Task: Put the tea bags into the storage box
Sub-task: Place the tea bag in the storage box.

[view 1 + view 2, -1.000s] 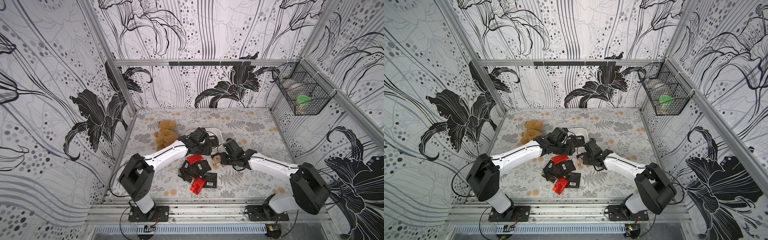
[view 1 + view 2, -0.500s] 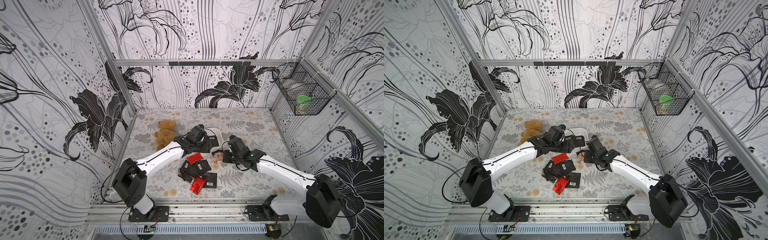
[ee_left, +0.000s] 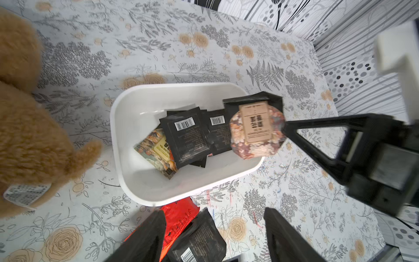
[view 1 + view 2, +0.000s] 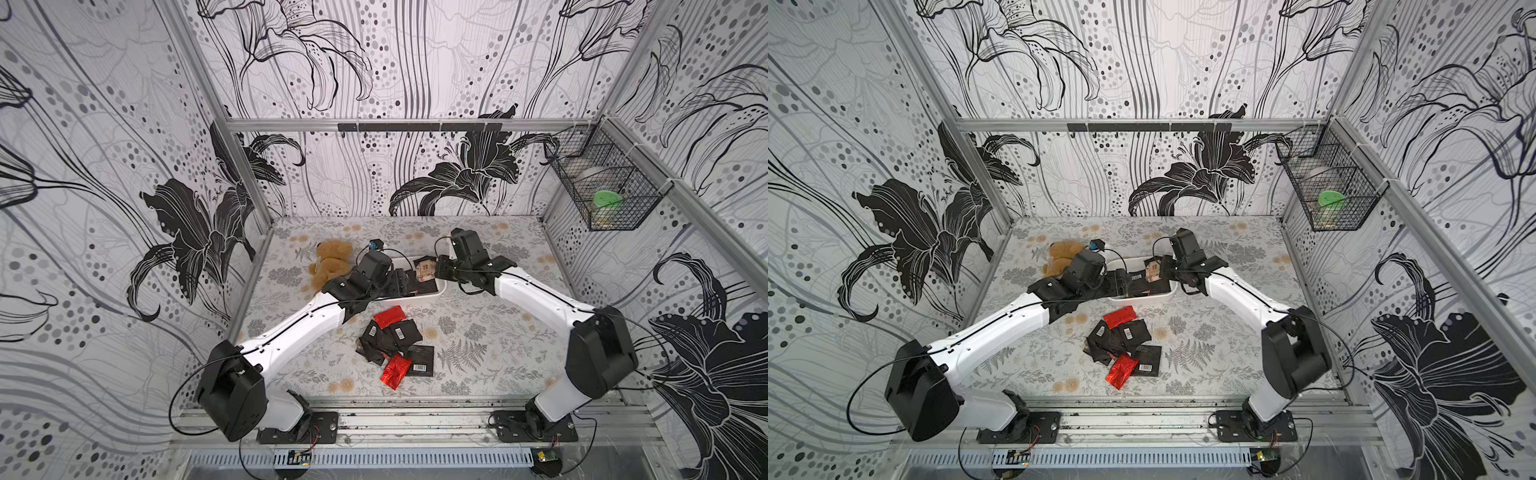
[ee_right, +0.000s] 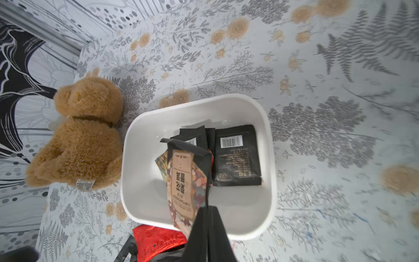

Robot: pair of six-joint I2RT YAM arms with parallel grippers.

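The gap between the left gripper's [image 3: 214,217] spread fingers is free; loose tea bags [image 4: 392,345] lie beneath it. Ahead of it the storage box [image 3: 116,136] is open-topped with half its floor bare. The right gripper [image 5: 205,212] and its pinched floral tea bag [image 3: 256,129] hang over 1 end, and a teddy bear [image 5: 84,140] sits just beside the other.

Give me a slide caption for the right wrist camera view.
Right gripper holds a floral-labelled tea bag above the white storage box, teddy bear alongside.
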